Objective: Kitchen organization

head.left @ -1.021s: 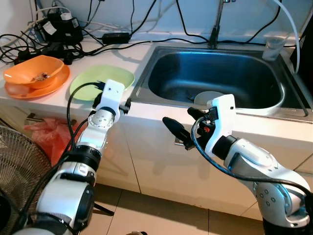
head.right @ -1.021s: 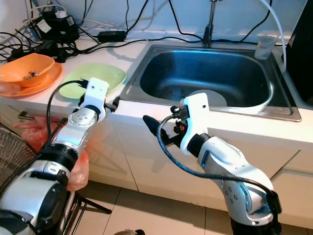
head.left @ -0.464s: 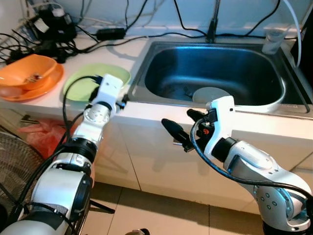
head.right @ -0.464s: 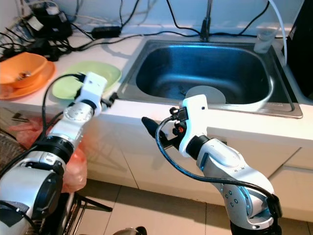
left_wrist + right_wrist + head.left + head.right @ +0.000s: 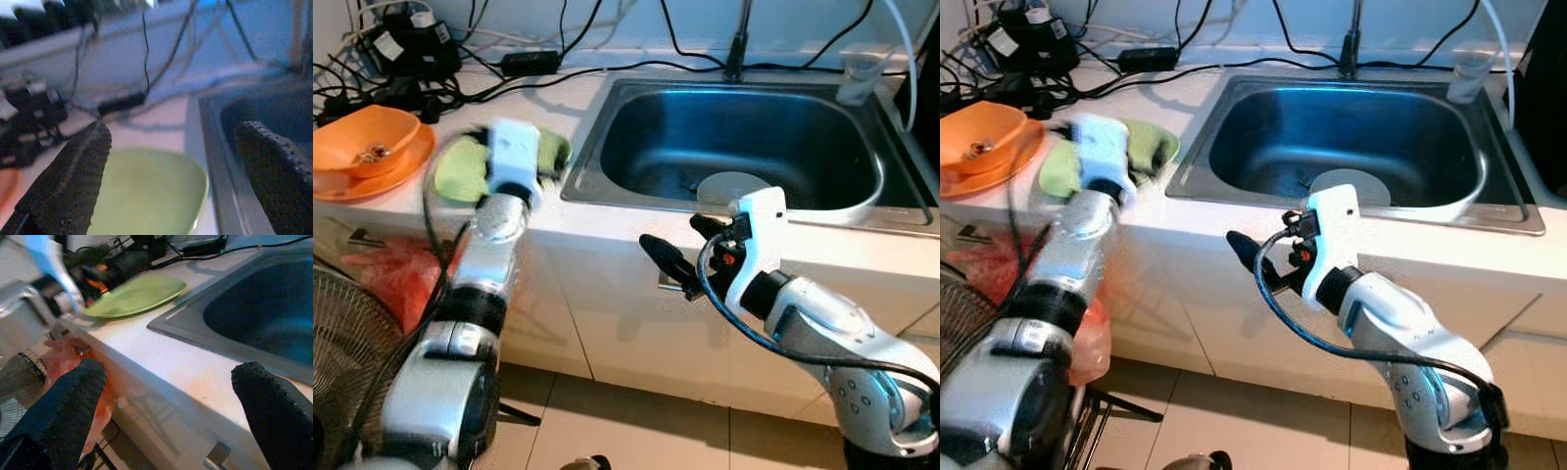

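Both arms raised forward — fingers spread on each gripper.

The left arm is stretched up and ahead, its outline blurred in the eye views; the left gripper (image 5: 171,181) is seen in its wrist view with the two black fingers (image 5: 73,176) held wide apart and nothing gripped between them. The right arm is bent at the elbow and held lower and nearer the body — the right gripper (image 5: 171,416) is likewise parted, its textured fingertips (image 5: 274,406) set well apart and holding nothing.
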Controlling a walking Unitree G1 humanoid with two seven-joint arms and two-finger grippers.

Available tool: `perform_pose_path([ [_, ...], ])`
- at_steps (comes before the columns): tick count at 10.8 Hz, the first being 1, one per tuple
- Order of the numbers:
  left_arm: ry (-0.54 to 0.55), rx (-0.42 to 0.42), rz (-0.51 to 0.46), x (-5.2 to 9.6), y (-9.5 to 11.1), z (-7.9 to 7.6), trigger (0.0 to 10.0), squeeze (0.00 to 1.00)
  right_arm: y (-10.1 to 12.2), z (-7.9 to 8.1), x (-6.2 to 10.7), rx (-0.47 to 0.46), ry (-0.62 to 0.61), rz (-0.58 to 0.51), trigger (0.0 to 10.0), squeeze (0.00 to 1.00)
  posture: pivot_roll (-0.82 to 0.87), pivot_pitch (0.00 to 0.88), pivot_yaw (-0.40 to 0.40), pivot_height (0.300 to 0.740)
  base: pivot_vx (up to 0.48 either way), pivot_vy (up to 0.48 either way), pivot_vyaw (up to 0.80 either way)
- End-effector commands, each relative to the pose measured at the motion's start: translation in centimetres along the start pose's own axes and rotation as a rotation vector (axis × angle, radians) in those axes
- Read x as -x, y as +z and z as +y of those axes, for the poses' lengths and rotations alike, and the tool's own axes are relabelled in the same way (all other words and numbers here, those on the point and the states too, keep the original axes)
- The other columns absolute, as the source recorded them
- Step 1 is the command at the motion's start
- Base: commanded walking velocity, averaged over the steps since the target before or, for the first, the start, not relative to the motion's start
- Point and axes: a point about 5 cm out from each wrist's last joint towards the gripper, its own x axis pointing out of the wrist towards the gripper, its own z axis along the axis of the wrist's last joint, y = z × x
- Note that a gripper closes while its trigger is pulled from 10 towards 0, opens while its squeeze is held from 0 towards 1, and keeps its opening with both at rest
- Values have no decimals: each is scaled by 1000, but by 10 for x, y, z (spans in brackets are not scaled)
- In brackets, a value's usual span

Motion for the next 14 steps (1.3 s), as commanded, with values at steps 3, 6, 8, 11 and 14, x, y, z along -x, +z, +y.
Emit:
perform_pose_path([
  [3, 26, 96, -124, 11, 27, 0, 10000, 0, 6, -3, -2, 17, -6, -31, 10000, 0, -77, 26, 62, 740, 130, 0, 0],
  [6, 24, 111, -195, 10, 54, -2, 10000, 0, 6, -4, -4, 35, 2, -30, 10000, 0, -76, 19, 60, 740, 447, 0, 0],
  [8, 34, 120, -193, 11, 62, 2, 10000, 0, 7, -5, -4, 41, 0, -33, 10000, 0, -75, 17, 60, 740, 450, 0, 0],
  [11, 37, 125, -181, 11, 64, 3, 10000, 0, 5, -6, -4, 42, -6, -29, 10000, 0, -78, 19, 63, 740, 440, 0, 0],
  [14, 33, 135, -175, 12, 66, 1, 10000, 0, 4, -7, -4, 42, -9, -27, 10000, 0, -77, 21, 64, 740, 144, 0, 0],
])
